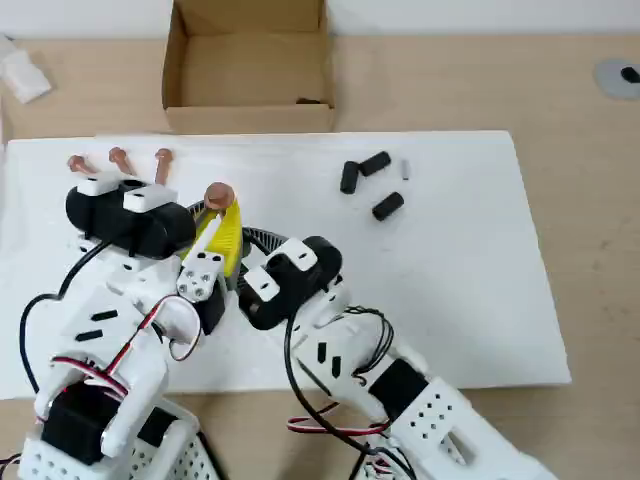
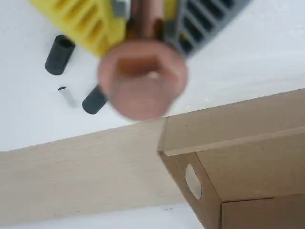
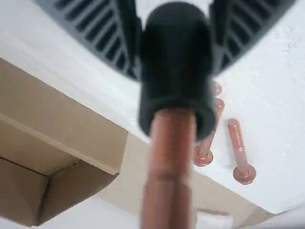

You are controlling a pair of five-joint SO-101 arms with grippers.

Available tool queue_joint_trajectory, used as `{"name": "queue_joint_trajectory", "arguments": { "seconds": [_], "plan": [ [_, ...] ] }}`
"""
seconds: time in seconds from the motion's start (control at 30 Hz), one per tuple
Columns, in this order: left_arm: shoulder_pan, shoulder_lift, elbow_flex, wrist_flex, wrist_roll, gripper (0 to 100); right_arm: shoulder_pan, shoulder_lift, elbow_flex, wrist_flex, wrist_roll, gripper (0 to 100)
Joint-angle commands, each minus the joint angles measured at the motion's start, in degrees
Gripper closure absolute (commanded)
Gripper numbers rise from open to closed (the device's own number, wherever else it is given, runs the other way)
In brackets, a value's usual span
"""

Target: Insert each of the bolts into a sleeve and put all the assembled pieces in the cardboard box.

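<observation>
Copper hex-headed bolt [image 2: 142,78] looms blurred in the left wrist view, pinched in the yellow-and-grey left gripper [image 2: 143,21]. The right gripper [image 3: 174,24] clamps a black cylindrical sleeve [image 3: 176,67]; a copper shank [image 3: 169,167] enters it, cut off at the edge. From above, three spare copper bolts [image 1: 118,160] and three loose black sleeves [image 1: 372,180] lie on the white board [image 1: 450,280] before the open cardboard box [image 1: 250,118], where a dark item is unclear.

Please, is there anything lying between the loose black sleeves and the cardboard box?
No. In the high view, the stretch of white mat between the loose sleeves and the cardboard box is bare.
</observation>
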Motion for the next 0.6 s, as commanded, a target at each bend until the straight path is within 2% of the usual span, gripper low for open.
{"name": "queue_joint_trajectory", "arguments": {
  "seconds": [0.0, 0.17, 0.33, 0.57],
  "plan": [
    [1.2, 0.1, -0.4, -0.2, -0.1, 99, -0.6, 0.0, -2.3, -1.5, 0.4, 98.9],
    [1.2, 0.1, -0.4, -0.1, -0.3, 99, -0.6, 0.0, -2.3, -1.5, 0.4, 98.9],
    [1.0, 0.1, -0.4, 0.2, -3.3, 96, -0.6, 0.0, -2.4, -1.5, 0.4, 98.9],
    [-1.8, 0.1, -3.0, 7.7, -3.3, 93, -0.5, 0.0, -4.6, 1.5, 0.4, 98.9]
  ]
}}
